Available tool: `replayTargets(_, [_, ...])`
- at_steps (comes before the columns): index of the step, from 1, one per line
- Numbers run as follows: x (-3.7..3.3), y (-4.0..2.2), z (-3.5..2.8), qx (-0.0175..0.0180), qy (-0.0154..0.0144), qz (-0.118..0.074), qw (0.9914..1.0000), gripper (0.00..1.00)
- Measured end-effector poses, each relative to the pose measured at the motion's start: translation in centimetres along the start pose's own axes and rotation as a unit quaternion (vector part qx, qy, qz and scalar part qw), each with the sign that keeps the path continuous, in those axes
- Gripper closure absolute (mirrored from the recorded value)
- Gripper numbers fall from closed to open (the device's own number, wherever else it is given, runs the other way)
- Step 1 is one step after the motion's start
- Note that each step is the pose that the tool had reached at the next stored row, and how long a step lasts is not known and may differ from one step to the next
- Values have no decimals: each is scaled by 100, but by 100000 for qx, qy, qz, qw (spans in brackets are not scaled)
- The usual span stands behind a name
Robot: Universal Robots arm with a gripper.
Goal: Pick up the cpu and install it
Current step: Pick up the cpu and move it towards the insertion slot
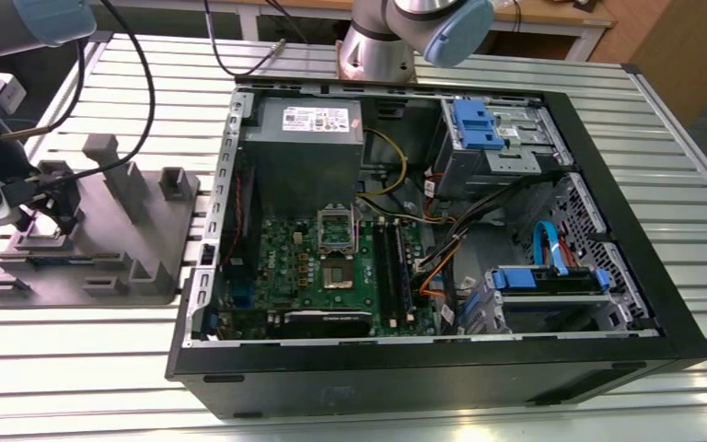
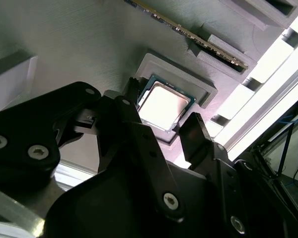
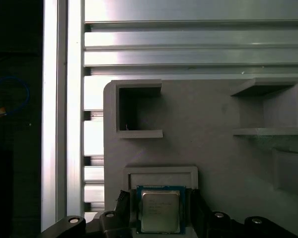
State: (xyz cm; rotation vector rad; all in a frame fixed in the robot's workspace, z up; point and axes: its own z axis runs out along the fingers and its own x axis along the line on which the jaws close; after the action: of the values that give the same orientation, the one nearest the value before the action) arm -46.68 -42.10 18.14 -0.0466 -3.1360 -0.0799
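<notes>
The cpu point(image 3: 160, 207) is a small square chip with a silvery top. It lies flat in a shallow framed pocket of the grey fixture point(image 3: 213, 148), and it also appears in the second wrist view as the cpu point(image 2: 165, 105). My gripper point(image 3: 160, 214) is open and lowered around it, with one black finger point(image 2: 130, 99) on one side and the other finger point(image 2: 194, 131) on the opposite side, each a narrow gap from the chip's edges. In the exterior view my gripper point(image 1: 44, 219) is at the left end of the fixture point(image 1: 121, 230), covering the chip.
An open computer case point(image 1: 624, 276) lies to the exterior view's right of the fixture. Inside it are the green motherboard point(image 1: 286, 272), its metal-framed socket point(image 1: 336, 230), black memory sticks point(image 1: 393, 262) and loose cables. The fixture has raised blocks and slots, on a slatted aluminium table point(image 1: 84, 368).
</notes>
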Motion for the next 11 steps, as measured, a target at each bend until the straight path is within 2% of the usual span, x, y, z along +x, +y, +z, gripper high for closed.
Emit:
replayTargets(3, [0,0,-1,4,3,-1,100000,42])
replayTargets(4, [0,0,-1,3,3,0,100000,48])
replayTargets(5, [0,0,-2,5,8,-1,100000,48])
replayTargets(6, [0,0,-1,3,7,0,100000,53])
replayTargets(11, [0,0,-2,0,3,-1,100000,53])
